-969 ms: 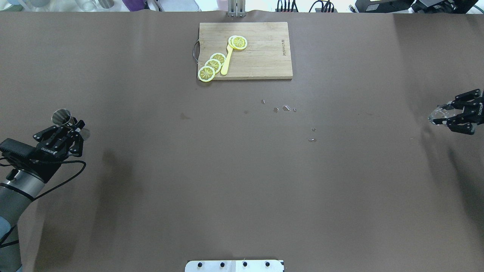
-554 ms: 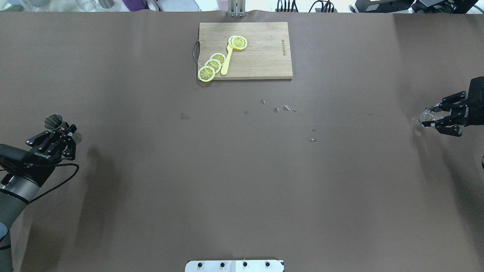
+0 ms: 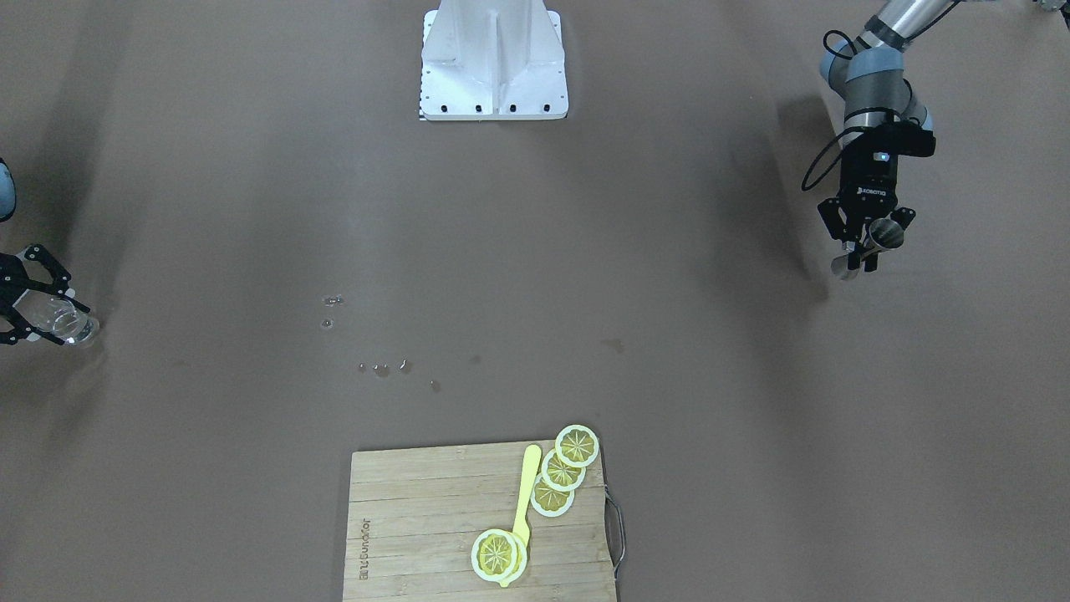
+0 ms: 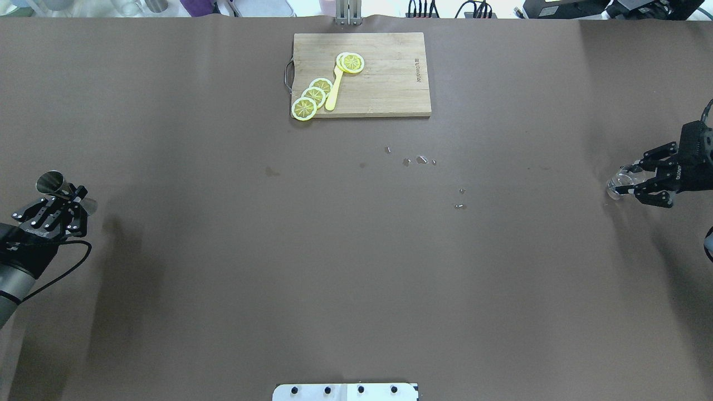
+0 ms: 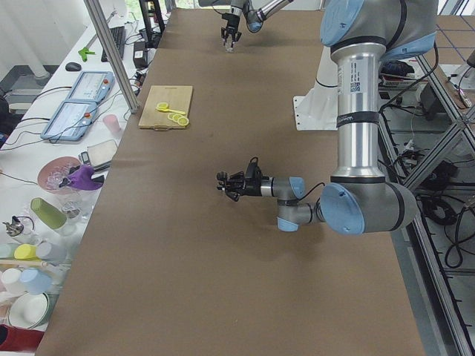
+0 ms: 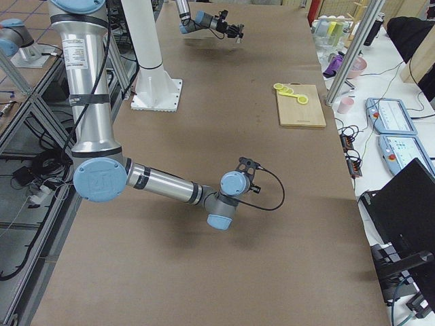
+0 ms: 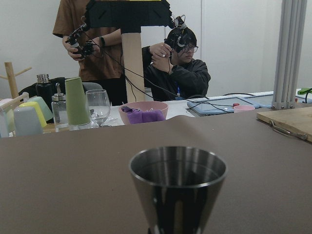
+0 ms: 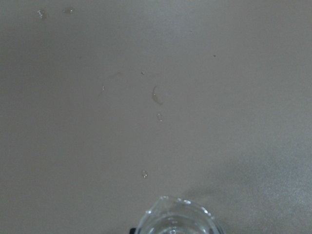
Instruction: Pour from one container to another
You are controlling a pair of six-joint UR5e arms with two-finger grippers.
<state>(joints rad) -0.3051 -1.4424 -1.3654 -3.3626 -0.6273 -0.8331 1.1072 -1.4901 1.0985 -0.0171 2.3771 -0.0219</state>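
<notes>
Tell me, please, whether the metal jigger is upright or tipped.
Upright. In the left wrist view the jigger stands with its rim level and mouth up, held by the left hand.

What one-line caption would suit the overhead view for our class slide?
Left gripper holds the steel jigger, right gripper the clear glass, at opposite edges of the table.

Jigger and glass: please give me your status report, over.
Left tool shut on jigger, far left. Right tool shut on glass, far right. Droplets lie between them; cutting board off the line.
</notes>
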